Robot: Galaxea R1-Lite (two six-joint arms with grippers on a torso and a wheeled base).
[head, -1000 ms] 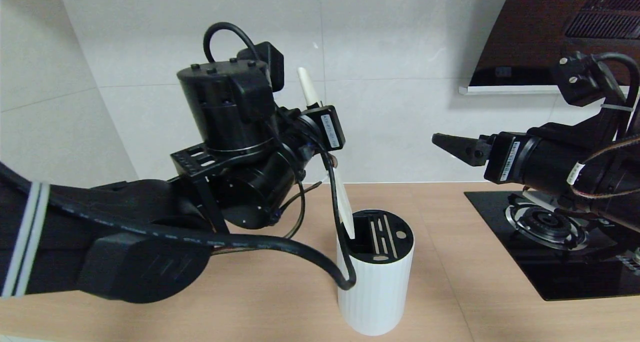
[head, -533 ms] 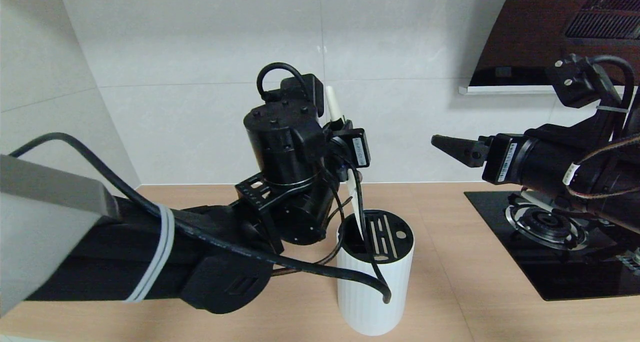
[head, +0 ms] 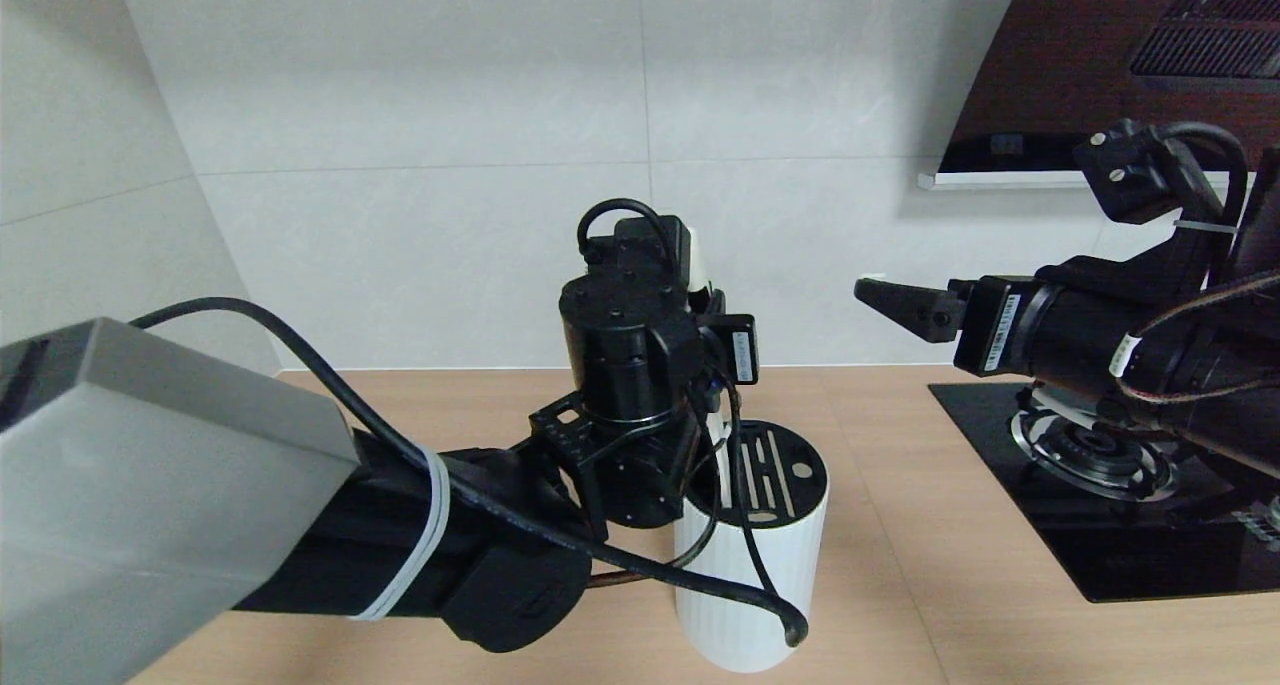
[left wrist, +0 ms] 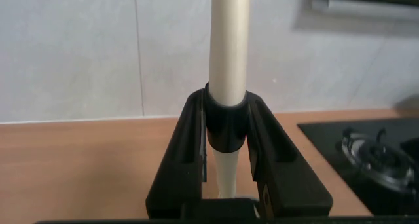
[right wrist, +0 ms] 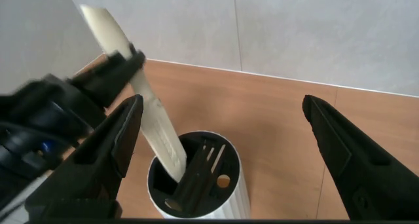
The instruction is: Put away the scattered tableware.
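A white ribbed utensil holder (head: 750, 585) with a black slotted top stands on the wooden counter (head: 900, 605). My left gripper (head: 716, 333) is just above its top, shut on a cream knife whose handle (head: 700, 261) sticks up behind the wrist. In the left wrist view the handle (left wrist: 229, 47) rises between the closed fingers (left wrist: 190, 139). The right wrist view shows the blade (right wrist: 154, 130) slanting down into the holder's (right wrist: 196, 185) large opening. My right gripper (head: 872, 293) hangs open in the air to the holder's right, above the counter.
A black gas hob (head: 1100, 445) with a burner lies on the counter at the right, under a dark range hood (head: 1100, 65). A tiled wall closes the back. Bare counter lies to the left of the holder and between it and the hob.
My left arm has moved right and down, carrying the knife from above the holder into its opening, so less blade shows. My right gripper has shifted slightly left.
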